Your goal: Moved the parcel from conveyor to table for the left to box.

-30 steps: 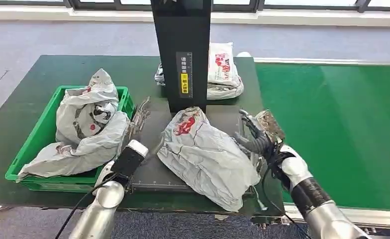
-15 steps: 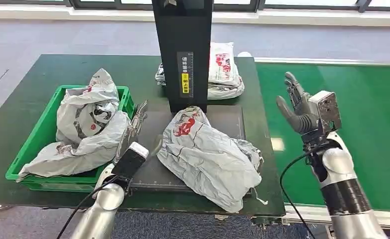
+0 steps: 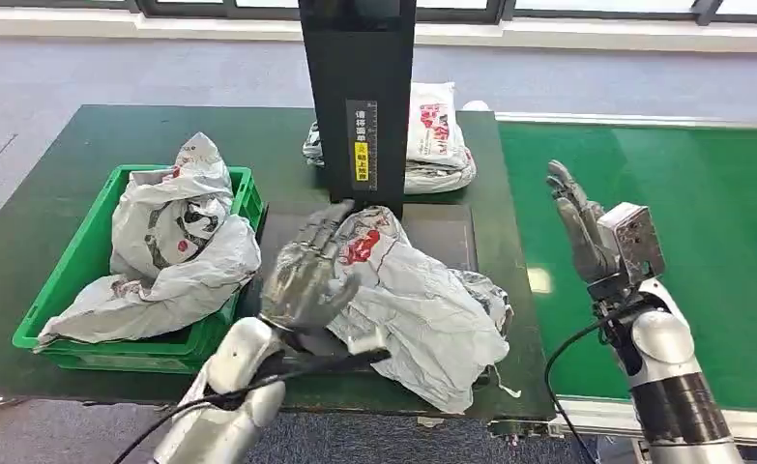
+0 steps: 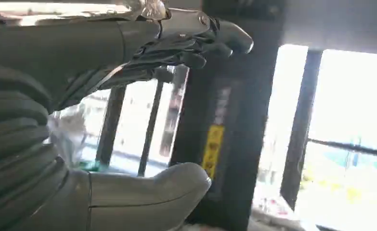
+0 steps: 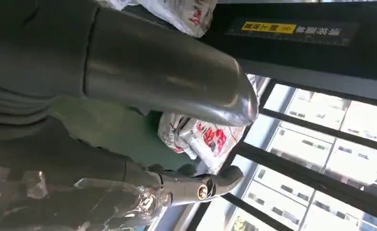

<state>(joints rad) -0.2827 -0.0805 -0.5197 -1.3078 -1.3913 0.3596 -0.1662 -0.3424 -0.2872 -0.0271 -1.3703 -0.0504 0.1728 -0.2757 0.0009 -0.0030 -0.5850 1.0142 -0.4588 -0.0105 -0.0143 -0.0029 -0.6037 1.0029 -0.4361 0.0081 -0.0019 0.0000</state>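
Left hand covers the far-left part of the parcel; contact underneath cannot be judged. Black post cut off by the top edge, hides part of the far parcels. Left wrist view blurred; yellow label unreadable.

Right hand empty, fingers apart — white parcels beyond, black post alongside.

Grey floor, dark-framed windows along the far wall, daylight glare through the glass.
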